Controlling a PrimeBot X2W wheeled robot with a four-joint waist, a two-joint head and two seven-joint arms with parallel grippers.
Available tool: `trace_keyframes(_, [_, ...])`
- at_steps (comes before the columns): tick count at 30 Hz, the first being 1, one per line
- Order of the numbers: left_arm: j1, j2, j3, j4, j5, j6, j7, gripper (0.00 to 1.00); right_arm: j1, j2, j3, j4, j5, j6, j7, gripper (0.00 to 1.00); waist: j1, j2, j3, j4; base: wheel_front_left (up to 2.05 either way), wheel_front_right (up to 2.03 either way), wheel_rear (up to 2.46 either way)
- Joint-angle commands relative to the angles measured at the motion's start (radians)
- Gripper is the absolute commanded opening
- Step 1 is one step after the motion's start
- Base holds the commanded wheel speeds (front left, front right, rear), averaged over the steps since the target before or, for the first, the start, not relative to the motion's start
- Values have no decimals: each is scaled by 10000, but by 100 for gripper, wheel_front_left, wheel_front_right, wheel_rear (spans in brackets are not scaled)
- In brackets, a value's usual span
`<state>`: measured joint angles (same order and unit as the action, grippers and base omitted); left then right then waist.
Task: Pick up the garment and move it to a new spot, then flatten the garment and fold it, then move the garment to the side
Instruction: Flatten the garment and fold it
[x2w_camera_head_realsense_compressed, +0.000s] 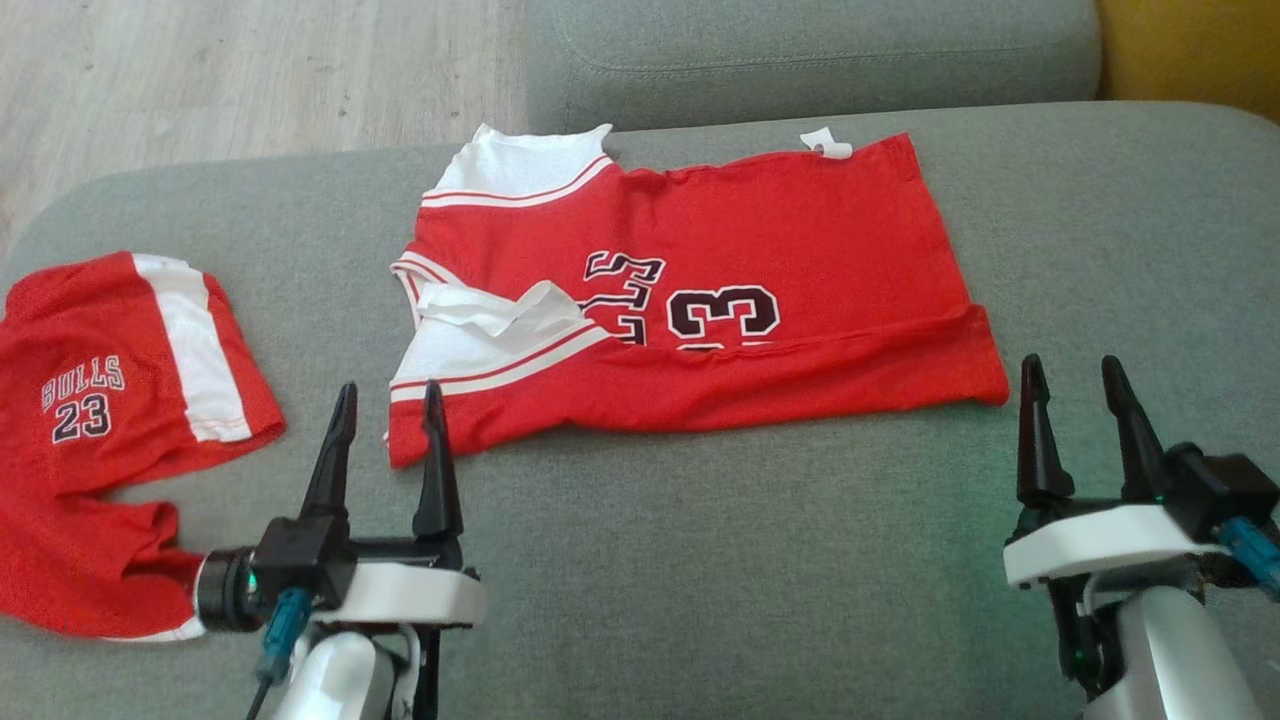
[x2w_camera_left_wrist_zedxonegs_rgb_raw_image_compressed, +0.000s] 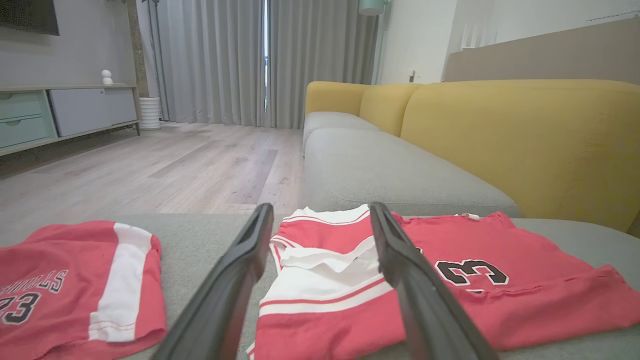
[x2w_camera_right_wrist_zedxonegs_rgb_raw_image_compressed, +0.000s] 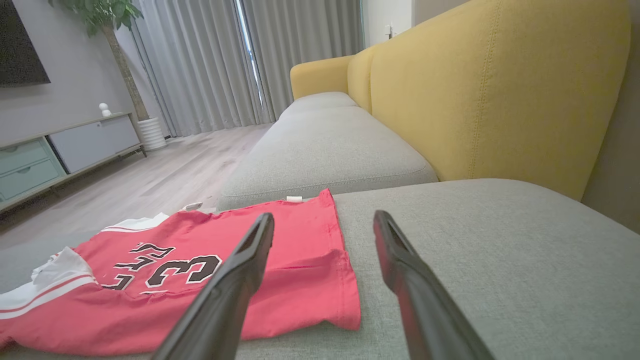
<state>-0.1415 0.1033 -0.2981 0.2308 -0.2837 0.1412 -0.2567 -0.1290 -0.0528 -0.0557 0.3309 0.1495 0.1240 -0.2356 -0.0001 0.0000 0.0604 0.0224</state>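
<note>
The garment (x2w_camera_head_realsense_compressed: 720, 290) is a red jersey with white trim and a black 23. It lies spread sideways on the grey sofa seat (x2w_camera_head_realsense_compressed: 700, 560), its near long edge folded over. My left gripper (x2w_camera_head_realsense_compressed: 385, 400) stands open just short of the jersey's near left corner, nothing between its fingers. My right gripper (x2w_camera_head_realsense_compressed: 1075, 375) is open too, right of the jersey's near right corner. The left wrist view has the jersey (x2w_camera_left_wrist_zedxonegs_rgb_raw_image_compressed: 450, 280) past my open left gripper (x2w_camera_left_wrist_zedxonegs_rgb_raw_image_compressed: 320, 212). In the right wrist view the jersey (x2w_camera_right_wrist_zedxonegs_rgb_raw_image_compressed: 190, 280) lies left of my open right gripper (x2w_camera_right_wrist_zedxonegs_rgb_raw_image_compressed: 322, 217).
Red shorts (x2w_camera_head_realsense_compressed: 110, 400) marked BULLS 23 lie at the seat's left end, partly under my left wrist. A second grey cushion (x2w_camera_head_realsense_compressed: 800, 50) and a yellow backrest (x2w_camera_right_wrist_zedxonegs_rgb_raw_image_compressed: 490, 90) lie beyond. Wooden floor (x2w_camera_head_realsense_compressed: 250, 70) drops off at the far left.
</note>
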Motion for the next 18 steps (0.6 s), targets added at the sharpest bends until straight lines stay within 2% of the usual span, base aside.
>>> trace_keyframes(1, [-296,43,471,-399,126,8,-50,100,-268,18,209,-385,92,67,-143,100,1,0,7,6,0,0,0])
trace_keyframes(9, [-156,-237,854,-178,525,-323,-50,100,-348,24,286,-510,303,67,-227,100,1,0,167,-52,0,0,0])
trace_keyframes(11, [-298,-259,786,730,603,-350,-46,100,-422,24,275,-558,435,67,-237,100,1,0,256,-93,0,0,0])
trace_keyframes(18, [-1296,-246,768,2649,669,-116,535,100,-638,25,475,-649,707,67,-248,100,1,0,698,-280,0,0,0])
